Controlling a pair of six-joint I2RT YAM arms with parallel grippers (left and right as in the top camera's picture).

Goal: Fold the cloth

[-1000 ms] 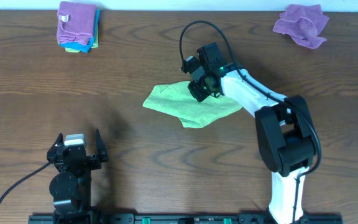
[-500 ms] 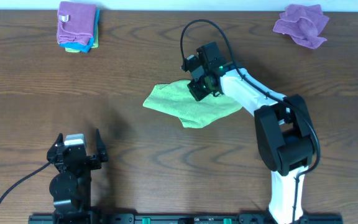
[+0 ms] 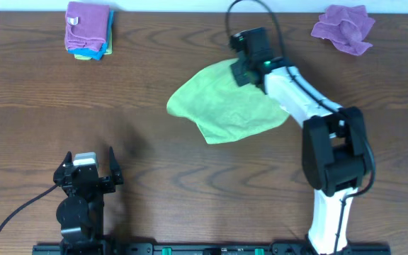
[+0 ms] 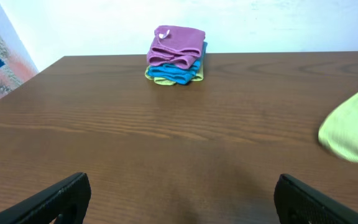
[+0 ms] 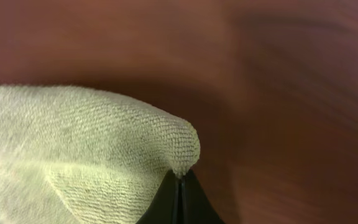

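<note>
Seen from overhead, the right gripper [image 3: 241, 69] keeps its fingertips out of sight beneath its own black body, and the top right corner of the light green woven cloth [image 3: 225, 103] disappears under it. In the right wrist view the dark fingers [image 5: 166, 208] are only a narrow wedge cut by the bottom edge (pressed together on the cloth's corner). The cloth runs off the left and bottom edges there, and the brown wooden table [image 5: 278, 93] behind it is blurred. In the left wrist view the cloth is cropped by the right edge. The left gripper [image 4: 182, 193] shows only two black finger ends at the bottom edge.
</note>
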